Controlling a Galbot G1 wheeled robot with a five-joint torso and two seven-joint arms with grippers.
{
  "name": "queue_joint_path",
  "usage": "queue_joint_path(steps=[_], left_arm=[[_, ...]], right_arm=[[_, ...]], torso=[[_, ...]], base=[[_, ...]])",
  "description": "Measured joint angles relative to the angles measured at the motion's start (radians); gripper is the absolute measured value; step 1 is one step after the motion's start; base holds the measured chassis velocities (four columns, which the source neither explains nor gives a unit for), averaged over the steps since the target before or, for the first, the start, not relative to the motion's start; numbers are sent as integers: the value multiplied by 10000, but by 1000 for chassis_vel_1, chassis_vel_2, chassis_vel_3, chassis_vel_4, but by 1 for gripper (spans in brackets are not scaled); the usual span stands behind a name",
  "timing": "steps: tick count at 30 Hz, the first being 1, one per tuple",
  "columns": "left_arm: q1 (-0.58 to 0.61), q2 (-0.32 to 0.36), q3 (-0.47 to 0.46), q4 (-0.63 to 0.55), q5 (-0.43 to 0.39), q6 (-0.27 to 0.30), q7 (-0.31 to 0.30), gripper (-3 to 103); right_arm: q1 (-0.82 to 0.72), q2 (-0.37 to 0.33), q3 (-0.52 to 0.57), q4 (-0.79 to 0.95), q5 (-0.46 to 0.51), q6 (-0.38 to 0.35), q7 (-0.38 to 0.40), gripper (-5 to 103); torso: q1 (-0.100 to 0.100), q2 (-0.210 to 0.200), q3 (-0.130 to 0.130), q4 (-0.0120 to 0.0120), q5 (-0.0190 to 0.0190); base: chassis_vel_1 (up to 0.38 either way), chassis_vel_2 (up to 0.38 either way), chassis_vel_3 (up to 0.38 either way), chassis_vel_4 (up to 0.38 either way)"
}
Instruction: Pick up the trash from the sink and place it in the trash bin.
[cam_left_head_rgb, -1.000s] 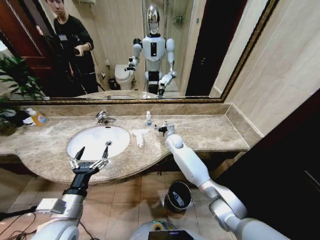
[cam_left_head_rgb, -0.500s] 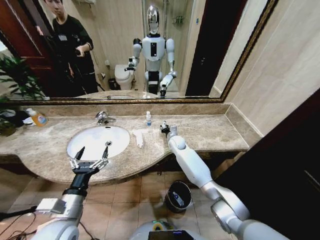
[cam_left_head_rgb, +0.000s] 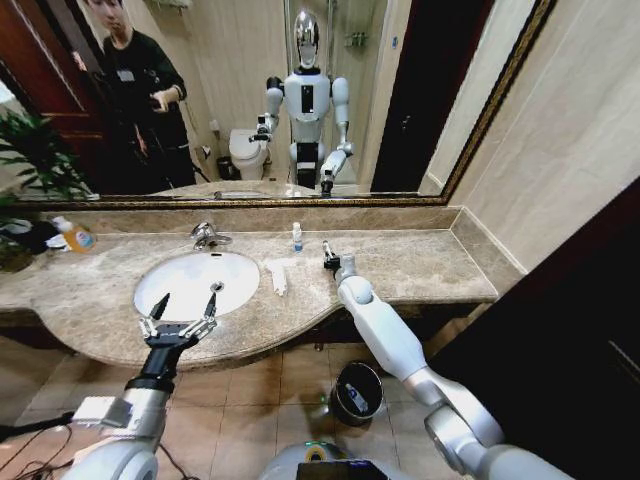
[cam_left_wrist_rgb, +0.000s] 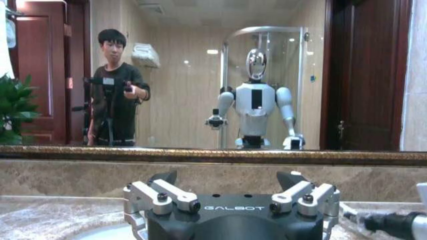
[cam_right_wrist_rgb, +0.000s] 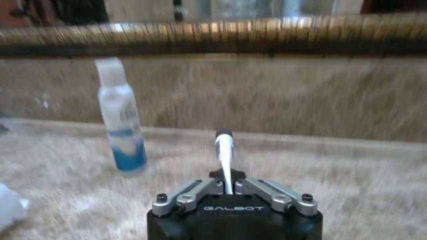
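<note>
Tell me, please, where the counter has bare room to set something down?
Free: the marble surround from the right end effector to the side wall, and the strip between the orange soap bottle and the sink. Crowded: between faucet and right end effector, around the clear bottle and white tissue.

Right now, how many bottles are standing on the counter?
2. Orange soap bottle at the counter's left end; small clear bottle right of the faucet. The right arm may hide more.
</note>
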Motion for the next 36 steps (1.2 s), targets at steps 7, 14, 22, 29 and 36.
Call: queue_joint_path(steps=[7,14,22,29,36], left_arm=[[0,0,1,0,0,0,0,100],[0,0,0,0,0,0,0,100],[0,0,0,0,0,0,0,100],[0,0,0,0,0,0,0,100],[0,0,0,0,0,0,0,100]], right_arm=[[-956,-1222,16,2511,493,-156,-113,3],[-3574,-3338,884,5542,1981,374,-1823,3],[-6445,-4132,2814,6975,2112,1138,-3924,3],[-8865,-3937,4203,6763,1890,1782,-4860,3],[-10063,-3102,4448,5021,965,3207,-5384,3]], torso=[[-1,0,-1,0,0],[-2,0,-2,-5,1],[-2,0,-2,0,3],[-3,1,-2,-1,1],[-1,0,-1,-2,3]], base=[[0,0,0,0],[0,0,0,0],[0,0,0,0],[0,0,0,0],[0,0,0,0]])
